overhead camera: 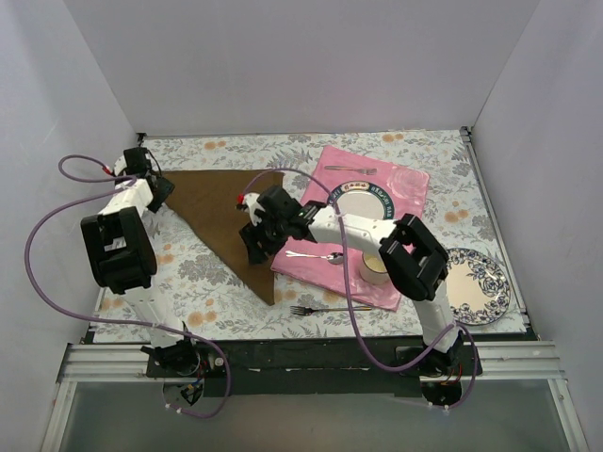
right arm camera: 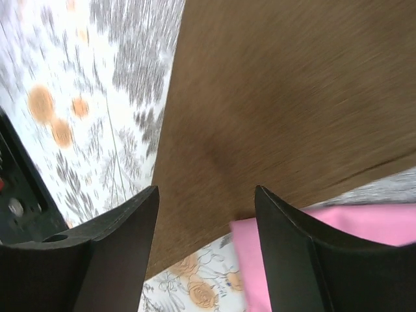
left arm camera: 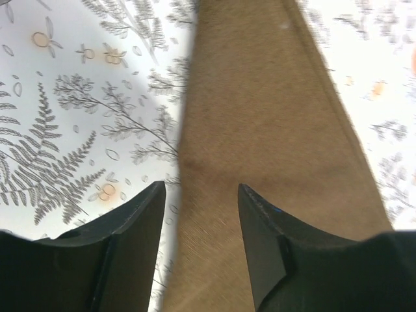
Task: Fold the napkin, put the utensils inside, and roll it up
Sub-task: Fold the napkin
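Observation:
The dark brown napkin (overhead camera: 226,215) lies flat on the floral tablecloth, folded into a triangle with its point toward the near edge. My left gripper (overhead camera: 160,193) hovers over the napkin's left corner (left arm camera: 260,130), open (left arm camera: 201,190), with nothing between its fingers. Over the napkin's right edge (right arm camera: 279,97), beside the pink mat, my right gripper (overhead camera: 254,243) is also open and empty (right arm camera: 207,192). One silver fork (overhead camera: 318,309) lies on the tablecloth near the front. A second utensil (overhead camera: 316,254) rests on the pink mat, and a third (overhead camera: 350,169) sits at the mat's far edge.
The large pink mat (overhead camera: 405,184) (right arm camera: 364,227) carries a dark-rimmed plate (overhead camera: 363,202) and a beige cup (overhead camera: 374,268). A blue floral plate (overhead camera: 480,284) sits at the right edge. White walls enclose the table on three sides.

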`<state>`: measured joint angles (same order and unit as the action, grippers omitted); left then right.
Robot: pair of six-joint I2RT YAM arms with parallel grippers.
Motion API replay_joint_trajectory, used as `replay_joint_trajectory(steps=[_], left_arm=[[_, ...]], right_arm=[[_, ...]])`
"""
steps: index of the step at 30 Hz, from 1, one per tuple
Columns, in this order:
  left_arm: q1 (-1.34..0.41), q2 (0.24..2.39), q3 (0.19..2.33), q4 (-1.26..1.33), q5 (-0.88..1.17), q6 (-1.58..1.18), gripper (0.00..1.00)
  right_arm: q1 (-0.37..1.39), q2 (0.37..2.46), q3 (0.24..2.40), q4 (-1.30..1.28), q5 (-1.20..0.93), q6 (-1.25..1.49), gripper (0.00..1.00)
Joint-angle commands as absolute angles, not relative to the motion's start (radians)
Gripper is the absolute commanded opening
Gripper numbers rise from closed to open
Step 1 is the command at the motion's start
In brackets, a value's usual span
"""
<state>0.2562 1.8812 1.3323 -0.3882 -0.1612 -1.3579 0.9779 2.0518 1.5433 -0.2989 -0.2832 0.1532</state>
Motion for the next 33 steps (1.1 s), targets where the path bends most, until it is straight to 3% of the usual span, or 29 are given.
replay_joint_trajectory(steps=[1,4,11,19,26,32,33], left_arm=[[0.218,1.784,1.368,-0.402,-0.137,-1.336,0.49],[0.195,1.772,1.376,-0.4,-0.065,-1.342,0.49],[0.172,1.792,1.355,-0.387,0.172,-1.338,0.52],[0.181,1.857,1.436,-0.457,-0.036,-1.284,0.69],[0.255,2.035,1.617,-0.52,-0.057,-1.233,0.66],[0.27,2.094,1.672,-0.508,-0.002,-1.232,0.61],[0.27,2.088,1.666,-0.502,-0.002,-1.236,0.6]], right_arm=[[0.865,1.974,1.661,-0.302,-0.274,0.236,0.69],[0.854,1.973,1.66,-0.324,-0.304,0.238,0.68],[0.934,1.882,1.433,-0.258,-0.399,0.267,0.62],[0.974,1.802,1.221,-0.166,-0.477,0.311,0.68],[0.991,1.801,1.135,-0.095,-0.499,0.334,0.67],[1.009,1.85,1.138,-0.049,-0.543,0.35,0.56],[1.018,1.858,1.144,-0.054,-0.551,0.344,0.48]])
